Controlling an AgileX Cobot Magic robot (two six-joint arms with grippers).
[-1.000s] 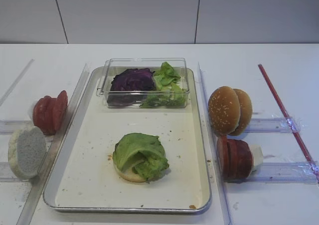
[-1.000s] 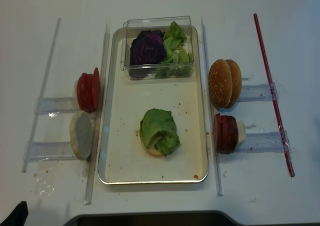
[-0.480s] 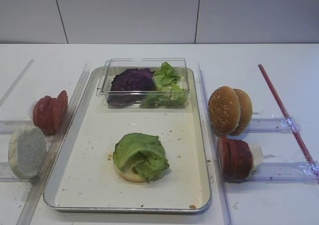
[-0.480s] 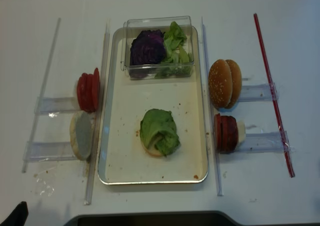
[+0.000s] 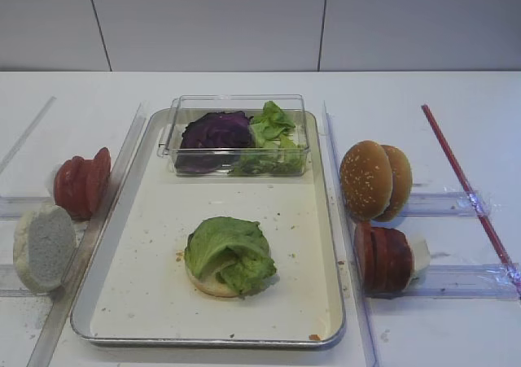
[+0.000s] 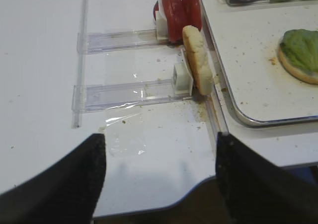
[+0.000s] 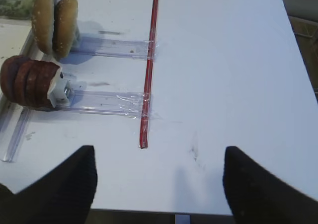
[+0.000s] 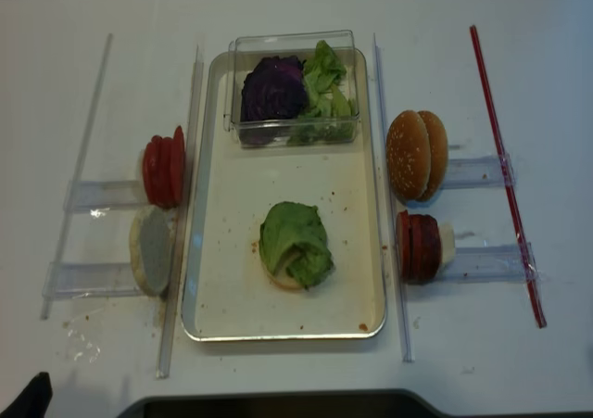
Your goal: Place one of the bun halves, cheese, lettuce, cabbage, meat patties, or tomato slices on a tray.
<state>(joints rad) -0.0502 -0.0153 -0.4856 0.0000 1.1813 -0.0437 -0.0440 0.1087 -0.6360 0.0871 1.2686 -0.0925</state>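
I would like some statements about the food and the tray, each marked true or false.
1. A lettuce leaf lies on a bun half in the tray. True.
2. The cabbage lies loose on the tray bottom. False: it is inside the clear box.
3. The meat patties stand on edge to the right of the tray. True.
4. The tomato slices lie flat in the tray. False: they stand on edge outside it, on the left.
5. The right pincer holds a sesame bun. False: it is open and holds nothing.
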